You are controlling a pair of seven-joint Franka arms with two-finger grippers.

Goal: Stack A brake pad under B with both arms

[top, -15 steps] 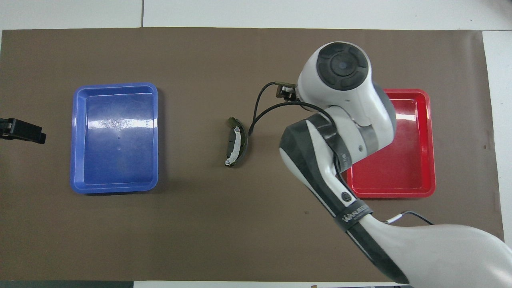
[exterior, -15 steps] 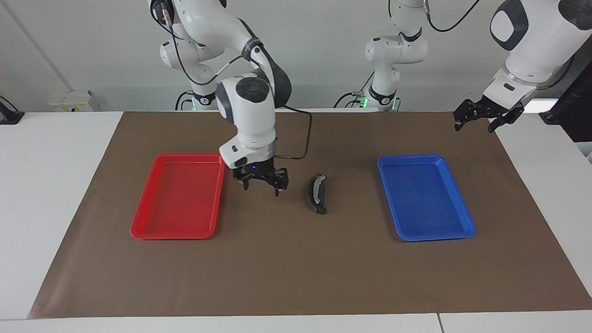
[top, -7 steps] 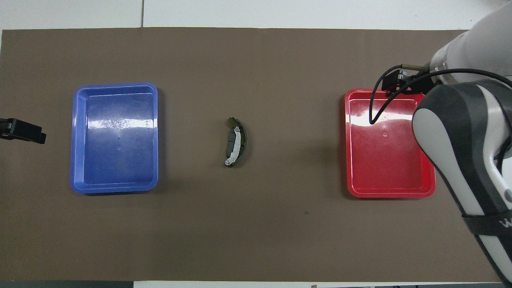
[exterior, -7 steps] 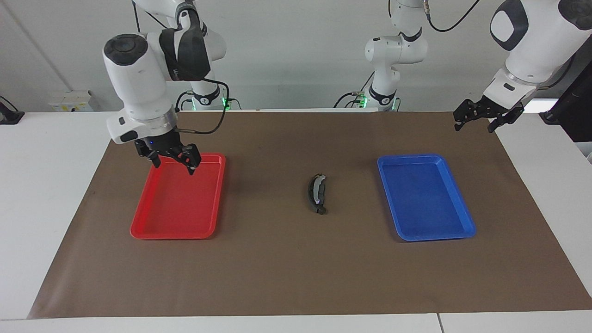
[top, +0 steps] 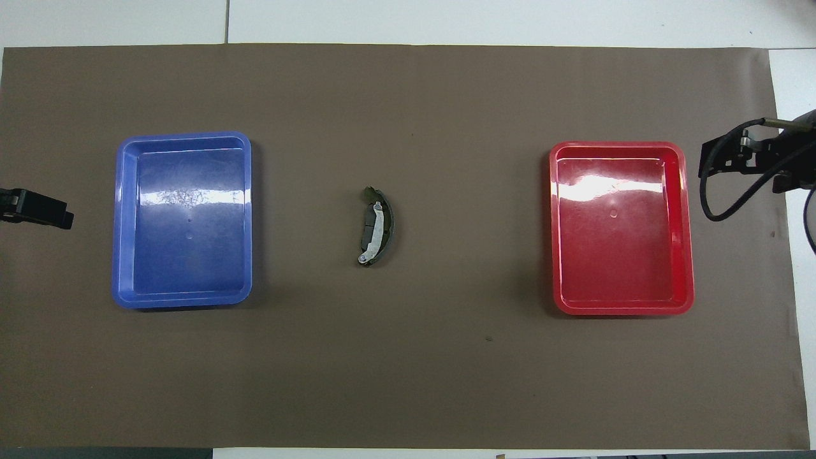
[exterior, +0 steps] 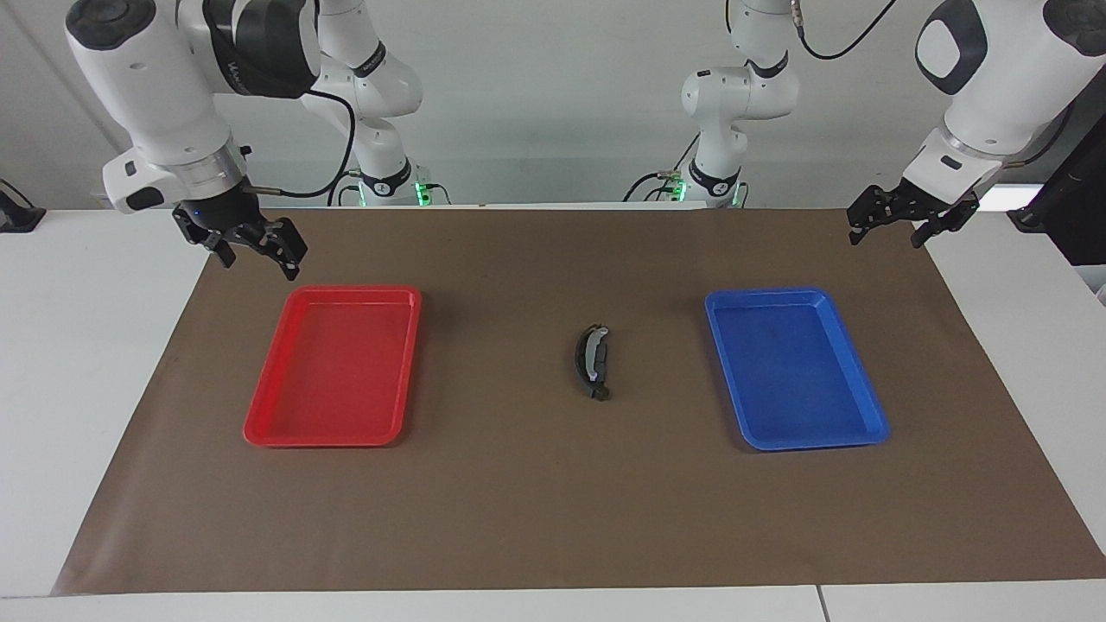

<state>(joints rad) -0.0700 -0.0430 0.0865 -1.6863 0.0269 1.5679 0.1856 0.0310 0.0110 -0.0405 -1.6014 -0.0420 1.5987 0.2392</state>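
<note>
B [exterior: 590, 358], the long black crescent pad with a light grey strip, lies mid-mat between the two trays; it also shows in the overhead view [top: 380, 223]. A short dark grey pad, the A brake pad [top: 366, 233], shows partly from under B, toward the left arm's end. My right gripper [exterior: 259, 259] is open and empty, raised over the mat's edge beside the red tray; its black parts show in the overhead view [top: 733, 159]. My left gripper [exterior: 886, 238] is open and empty, and waits raised over the mat's side edge near the blue tray [top: 38, 210].
An empty red tray [exterior: 259, 428] [top: 685, 255] lies toward the right arm's end and an empty blue tray [exterior: 864, 428] [top: 121, 255] toward the left arm's end. A brown mat [exterior: 553, 518] covers the white table.
My right arm has swung away from beside the pads, across the red tray, up to the mat's edge near its base. The pads and the left arm have not moved.
</note>
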